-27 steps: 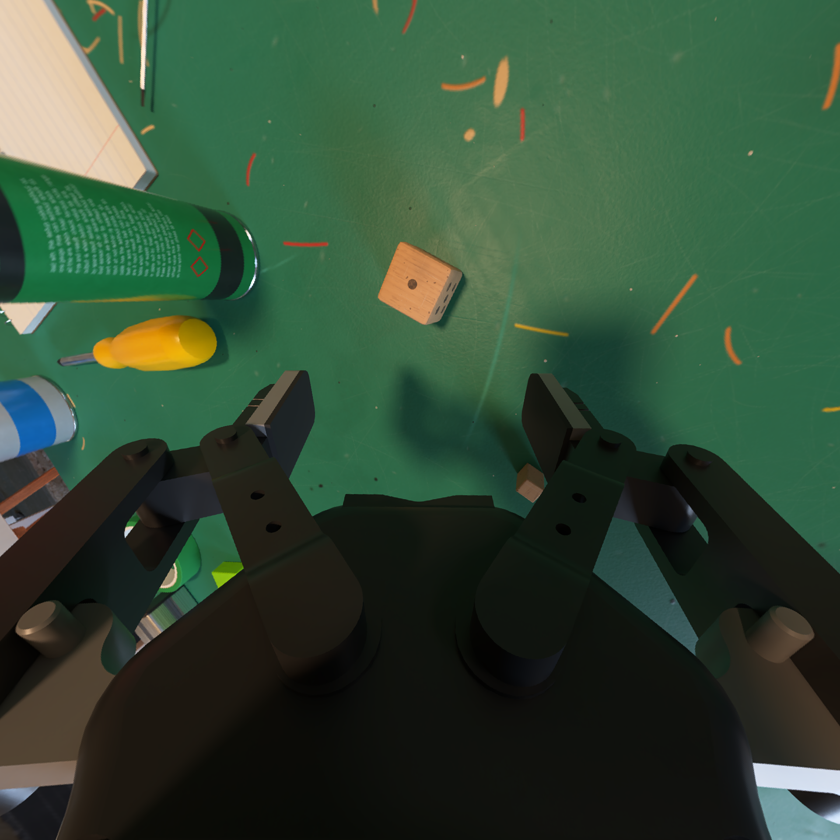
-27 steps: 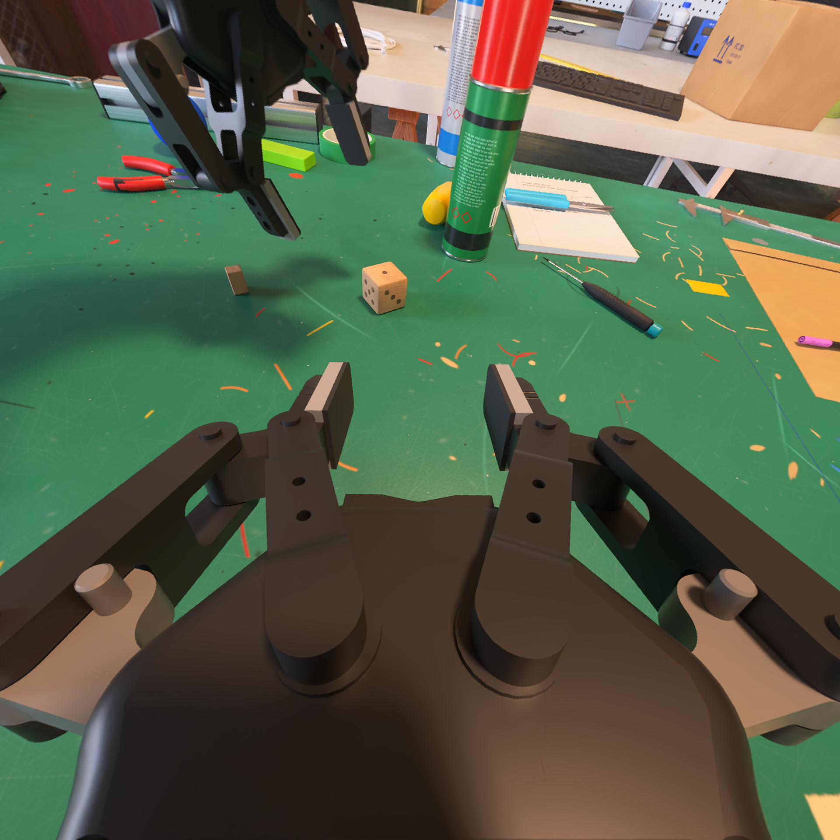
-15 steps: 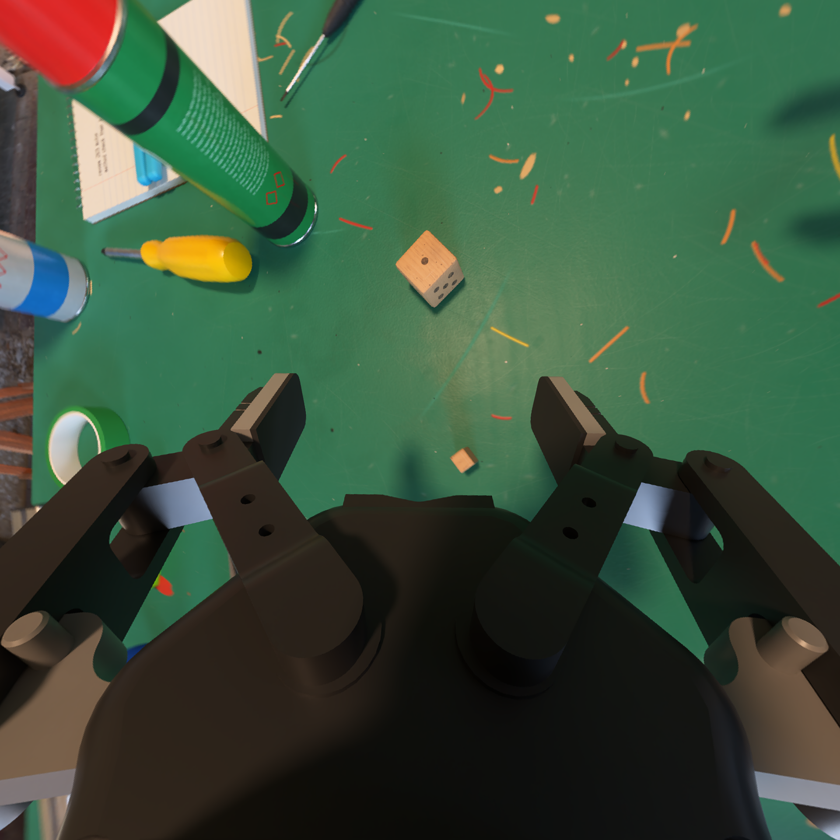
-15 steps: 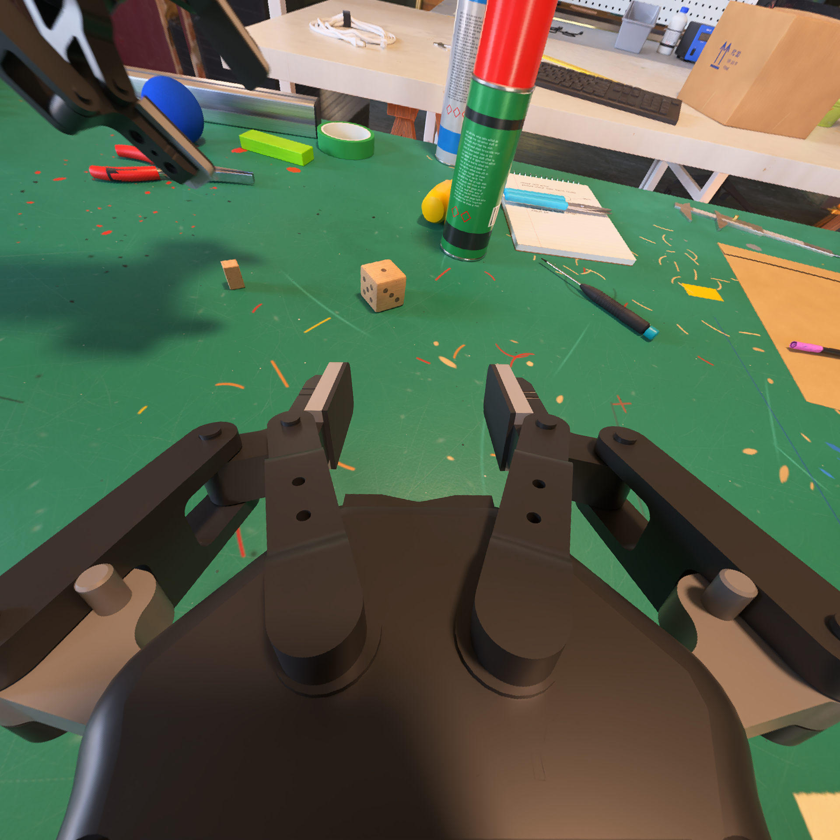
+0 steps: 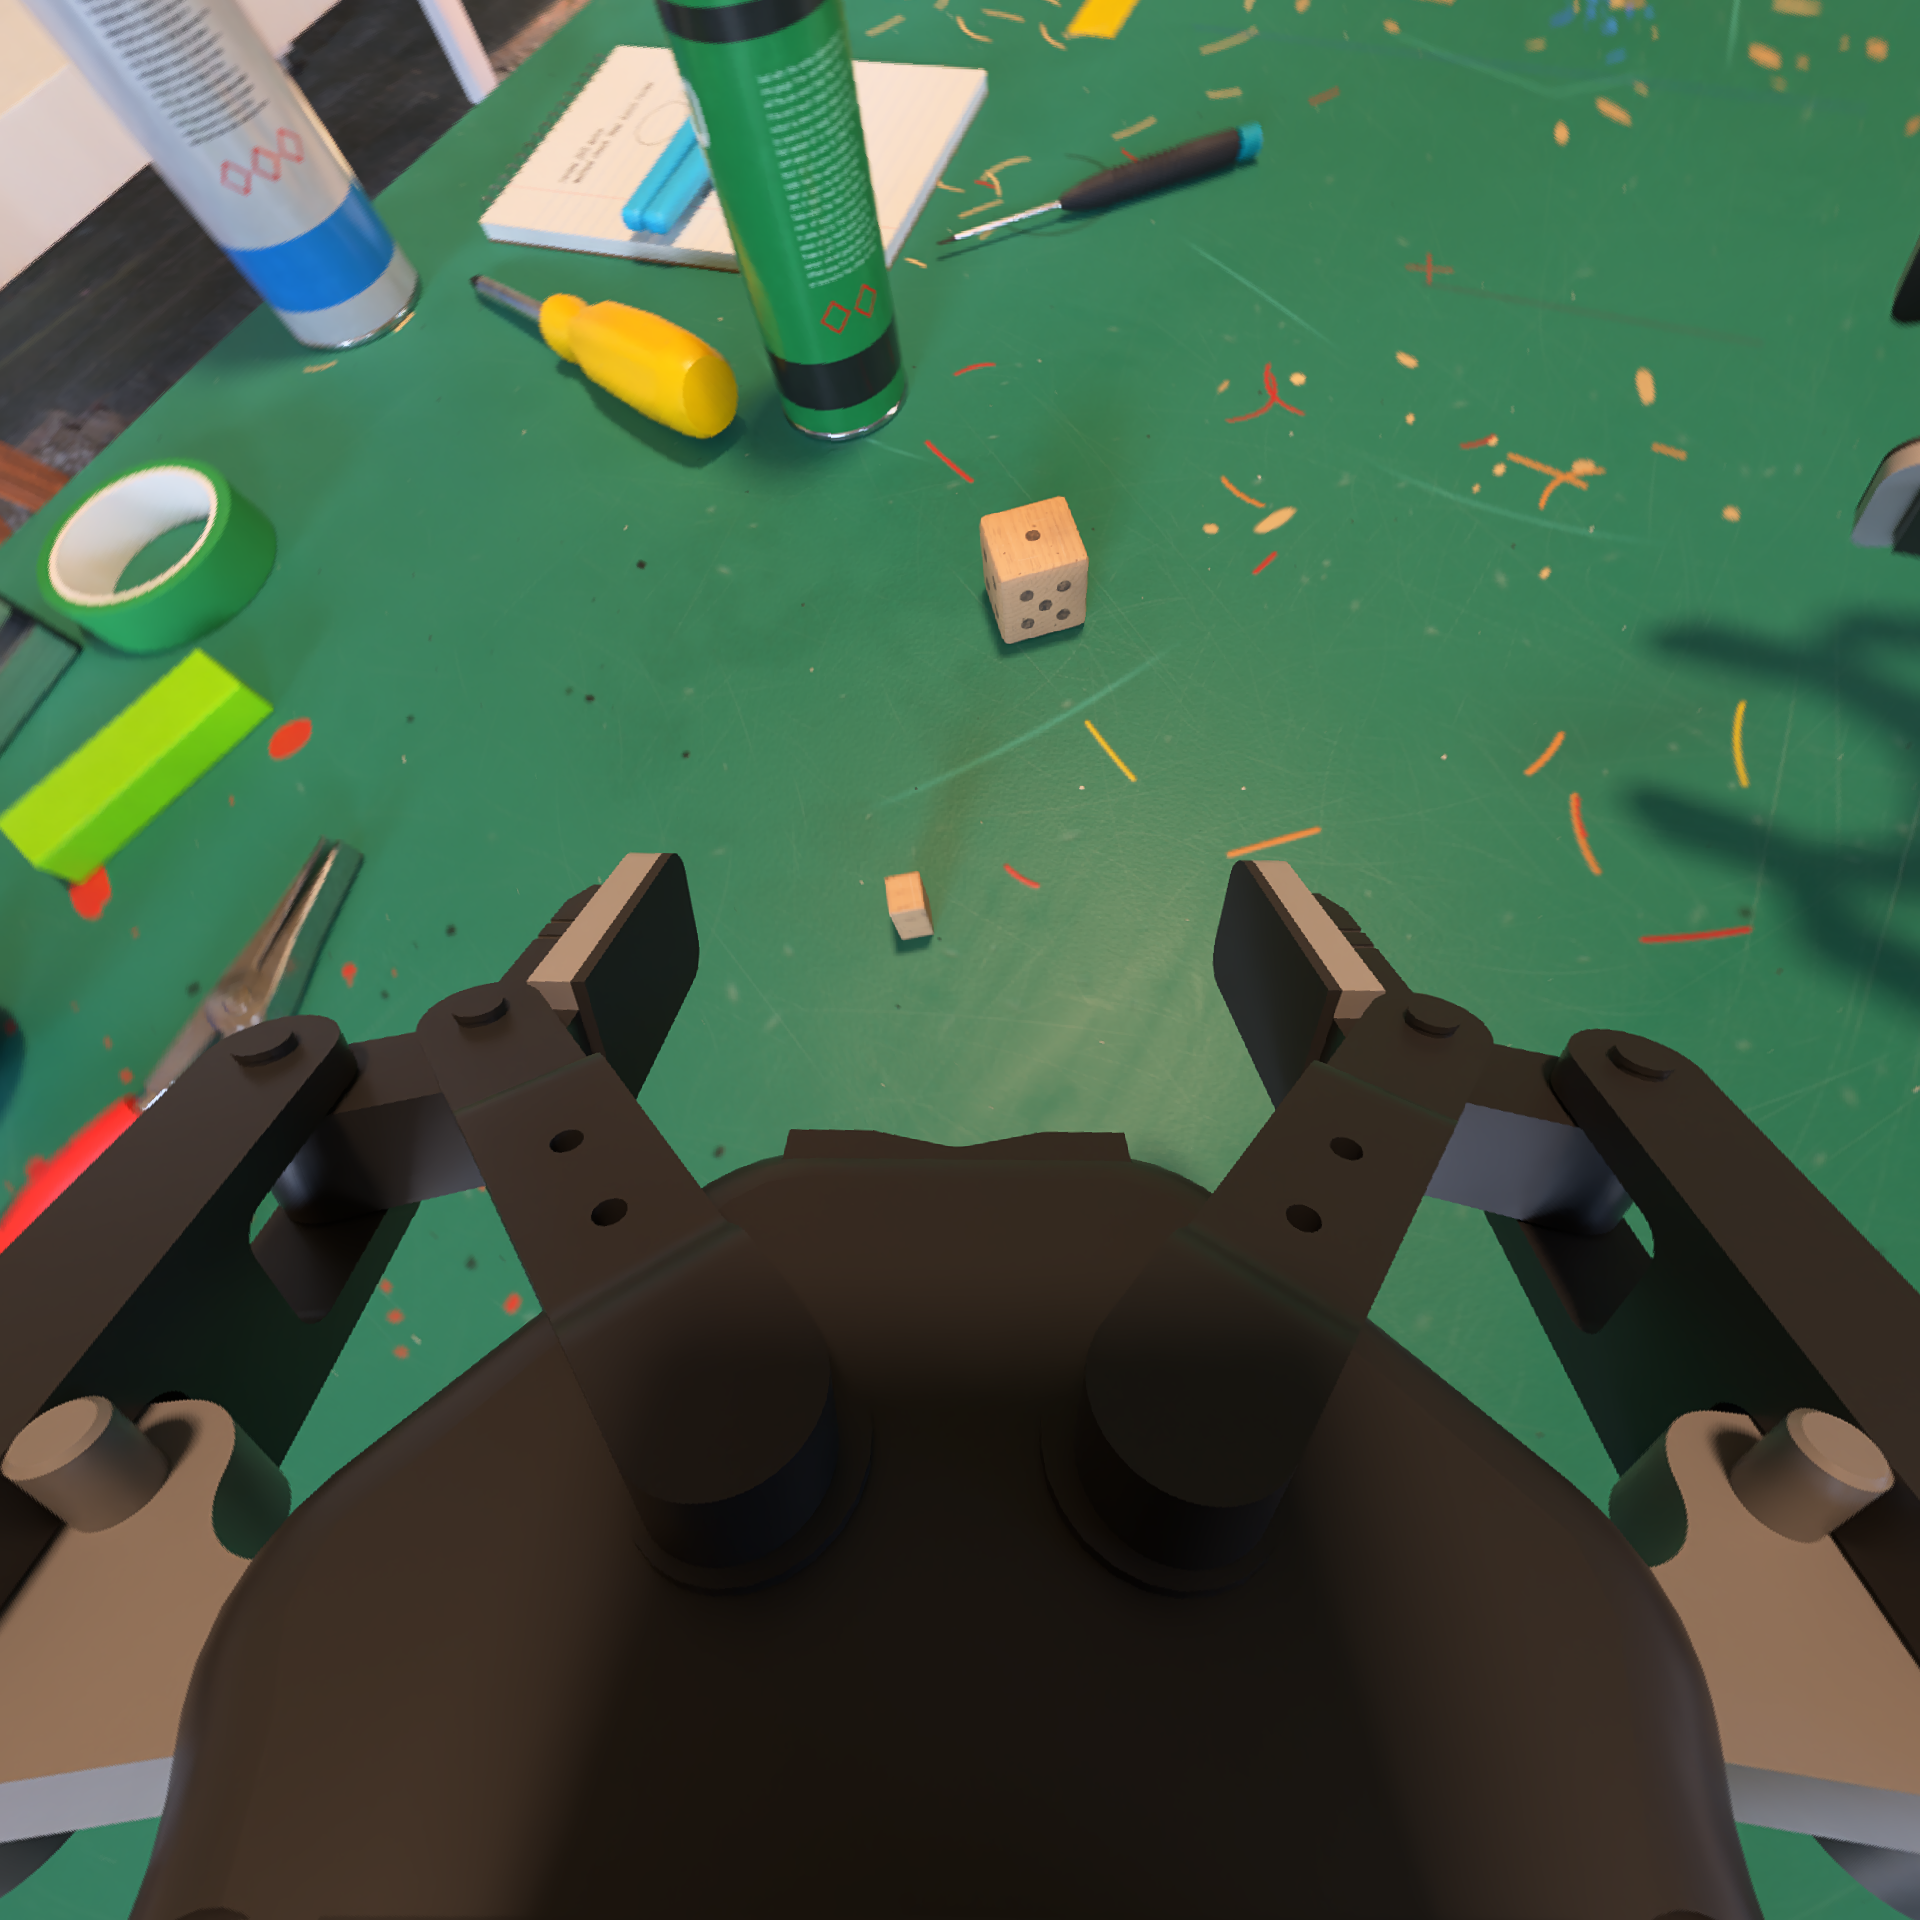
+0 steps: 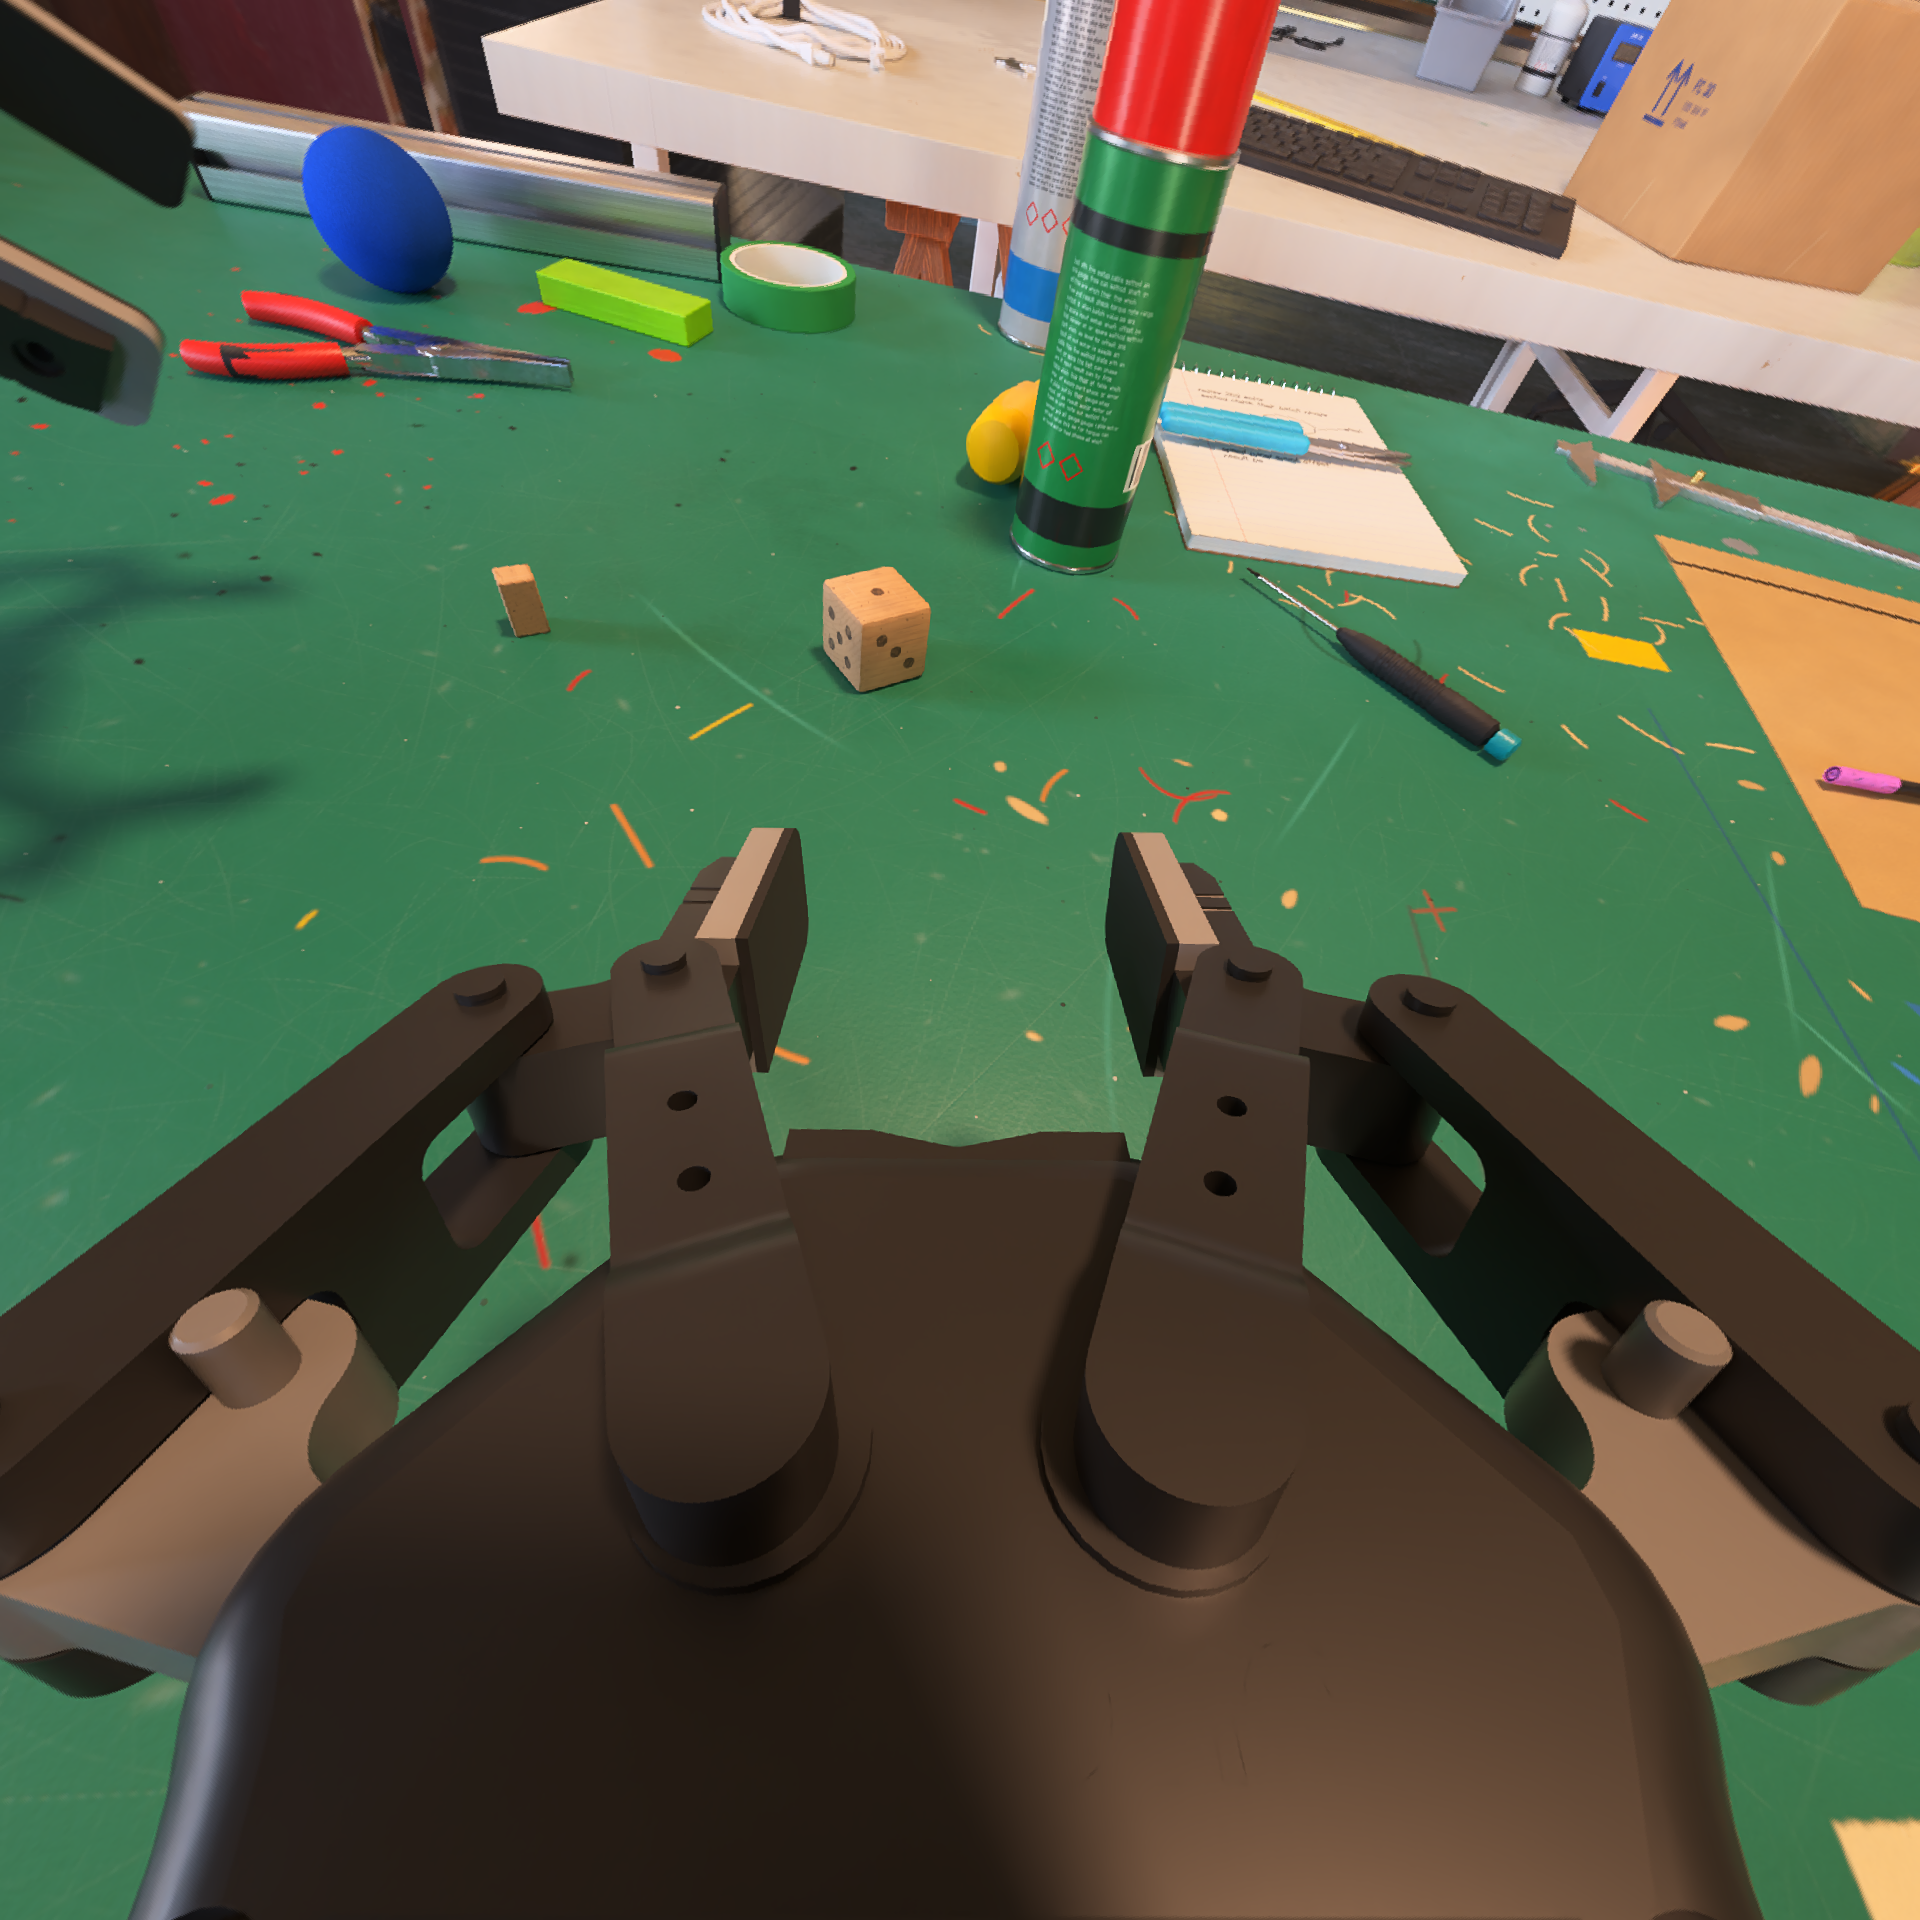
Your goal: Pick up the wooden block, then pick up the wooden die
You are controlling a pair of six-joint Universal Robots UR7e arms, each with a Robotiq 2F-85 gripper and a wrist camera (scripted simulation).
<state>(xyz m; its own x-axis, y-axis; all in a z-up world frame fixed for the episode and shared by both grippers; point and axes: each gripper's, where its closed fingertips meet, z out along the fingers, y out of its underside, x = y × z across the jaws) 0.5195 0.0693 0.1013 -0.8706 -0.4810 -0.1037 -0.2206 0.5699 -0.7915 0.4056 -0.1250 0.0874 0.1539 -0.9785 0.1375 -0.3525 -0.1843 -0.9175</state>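
1. Left gripper (image 5: 956,925): jaws spread wide, nothing between them, held high above the green table (image 5: 1351,1039). Right gripper (image 6: 956,935): jaws parted to a middling gap, also empty, held well above the table.
2. Change over the last second: the left gripper has risen and pulled back; the wooden block (image 5: 907,906) now sits just beyond its fingertips, slightly left of centre, where it was half hidden by the right finger before. The block is upright and untouched, so no pick has been made. Judgement: this looks like a re-approach, and the first step is still open.
3. Wooden die (image 5: 1034,568) stands farther in, mid-table, well apart from the block, near the green spray can (image 5: 821,260).
4. Toward the far edge: yellow-handled screwdriver (image 5: 644,364), notepad (image 5: 914,135), white-and-blue can (image 5: 301,260).
5. View differences: the right wrist view shows the block (image 6: 520,600) as a tall thin slab, the die (image 6: 875,628) beside it, plus blue ball (image 6: 376,208) and red pliers (image 6: 312,343) at the far left corner. Both views look down on the block's top.
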